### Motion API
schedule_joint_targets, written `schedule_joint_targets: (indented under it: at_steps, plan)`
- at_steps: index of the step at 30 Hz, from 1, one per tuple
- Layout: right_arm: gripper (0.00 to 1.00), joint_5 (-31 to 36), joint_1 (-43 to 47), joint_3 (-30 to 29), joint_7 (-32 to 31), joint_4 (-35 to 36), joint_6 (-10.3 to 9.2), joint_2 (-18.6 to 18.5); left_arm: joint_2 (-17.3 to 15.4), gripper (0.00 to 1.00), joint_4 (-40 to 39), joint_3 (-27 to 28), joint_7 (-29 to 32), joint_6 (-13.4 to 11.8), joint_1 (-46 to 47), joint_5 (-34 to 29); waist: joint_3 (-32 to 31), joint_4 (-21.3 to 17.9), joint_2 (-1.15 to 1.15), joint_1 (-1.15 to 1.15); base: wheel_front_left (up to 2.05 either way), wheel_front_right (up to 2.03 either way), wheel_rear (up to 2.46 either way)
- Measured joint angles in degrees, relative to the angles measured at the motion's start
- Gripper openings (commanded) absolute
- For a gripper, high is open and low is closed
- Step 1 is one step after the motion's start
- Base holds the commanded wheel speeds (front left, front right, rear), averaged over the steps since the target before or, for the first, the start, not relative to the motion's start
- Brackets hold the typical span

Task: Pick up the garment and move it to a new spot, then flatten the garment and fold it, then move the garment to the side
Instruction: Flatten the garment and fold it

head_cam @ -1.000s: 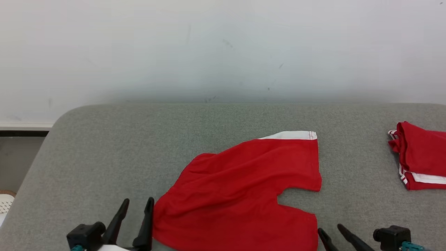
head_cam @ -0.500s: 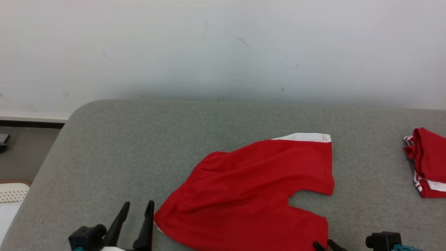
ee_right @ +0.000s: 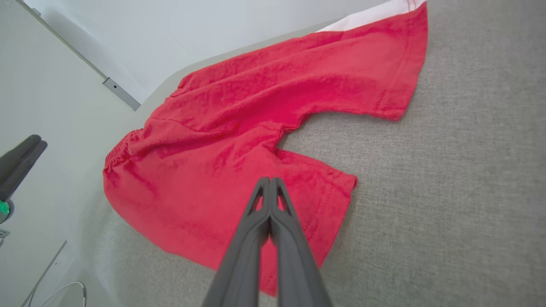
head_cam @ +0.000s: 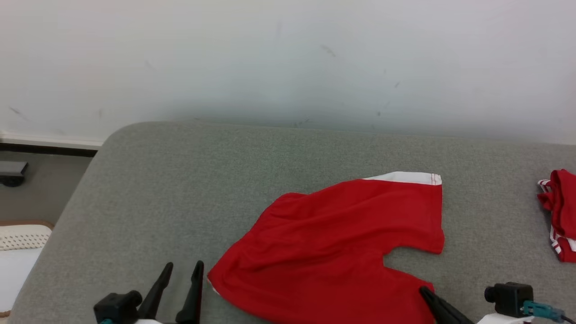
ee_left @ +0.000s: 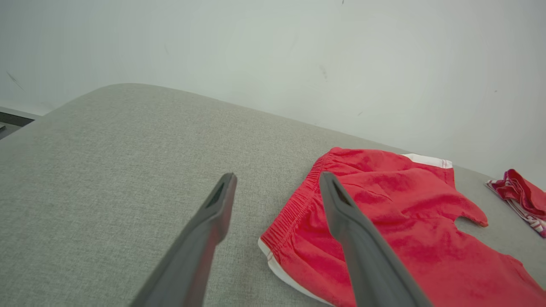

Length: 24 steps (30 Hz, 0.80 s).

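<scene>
**A:** Where do we have our right gripper [ee_right: 269,182]?

**B:** Its two dark fingers are pressed flat together. The tips sit over the near leg of the red shorts [ee_right: 239,128], a little inside the hem. We cannot tell whether any cloth is pinched between them.

**A:** And our left gripper [head_cam: 184,265]?

**B:** Its fingers are spread wide with nothing between them. We see it just beside the gathered waistband [ee_left: 294,209], on the side away from the legs, with a strip of bare surface between it and the cloth in the head view.

**A:** How do the shorts lie?

**B:** They are spread out on the grey padded surface [head_cam: 157,189], near our front edge. The waistband is towards our left and both legs point right, with a notch between them. The far leg carries a white band [head_cam: 405,177] along its upper edge. The cloth is creased across the middle.

**A:** What else do we see out there?

**B:** A second red garment [head_cam: 560,207] with white stripes lies bunched at the right edge, well apart from the shorts. A pale wall [head_cam: 270,54] rises behind the surface.
</scene>
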<state>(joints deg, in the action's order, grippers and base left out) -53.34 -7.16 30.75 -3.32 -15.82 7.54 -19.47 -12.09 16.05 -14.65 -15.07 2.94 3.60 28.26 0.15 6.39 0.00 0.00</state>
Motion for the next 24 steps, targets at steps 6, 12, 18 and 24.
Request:
schedule_joint_targets:
  at_steps: [6,12,18,24]
  plan:
    - [0.69,-0.15,1.59,-3.1,1.22,-0.34,0.0,-2.35,0.56,1.0,0.82,1.07,0.0,0.56,-0.06,-0.51,0.77,1.04,0.0,0.0,0.0,0.0,0.0]
    - [1.0,0.38,3.02,-5.26,0.33,-0.54,0.0,-1.09,1.18,1.0,1.62,1.42,0.0,1.07,-0.08,-1.19,1.1,0.18,0.0,0.0,0.0,0.0,0.0]
    - [1.0,-1.12,3.71,-4.42,-4.76,-1.62,0.0,1.49,1.58,1.0,2.11,1.29,0.0,1.59,0.69,-2.0,1.65,-0.25,0.0,0.0,0.0,0.0,0.0]
    - [0.0,-2.63,2.69,-3.18,-5.87,-1.65,0.0,2.45,1.7,1.0,2.57,1.37,0.0,1.91,1.22,-2.23,2.27,0.44,0.0,0.0,0.0,0.0,0.0]
